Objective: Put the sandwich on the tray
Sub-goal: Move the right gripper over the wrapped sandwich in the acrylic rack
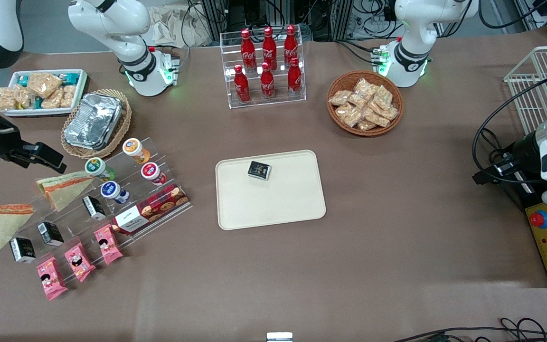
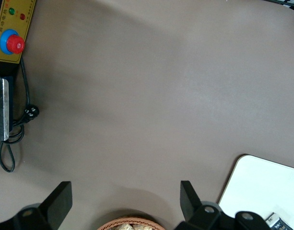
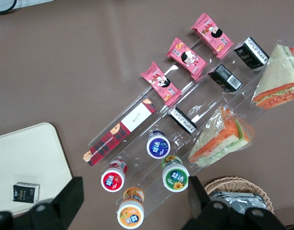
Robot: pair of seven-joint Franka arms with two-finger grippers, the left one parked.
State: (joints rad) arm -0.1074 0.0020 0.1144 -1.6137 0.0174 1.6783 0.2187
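The tray (image 1: 273,204) lies at the centre of the front view, with a small packet (image 1: 259,170) on it near its upper rim. The sandwich (image 1: 3,227) stands at the working arm's end of the stepped rack (image 1: 71,223), lower in the frame than the second sandwich (image 1: 64,187). The gripper (image 1: 52,161), fingers spread, hovers just above the second sandwich.

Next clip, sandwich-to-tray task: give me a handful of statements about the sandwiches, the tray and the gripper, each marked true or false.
1. The sandwich with orange-red and white stripes lies on the tray. False: it is still on the clear display stand.
2. A small black packet lies on the tray. True.
3. The gripper holds the sandwich. False: it is open and empty, above the stand.
4. A second sandwich with green and orange filling sits on the stand. True.
5. The basket of snack bags is on the tray. False: it stands on the table.
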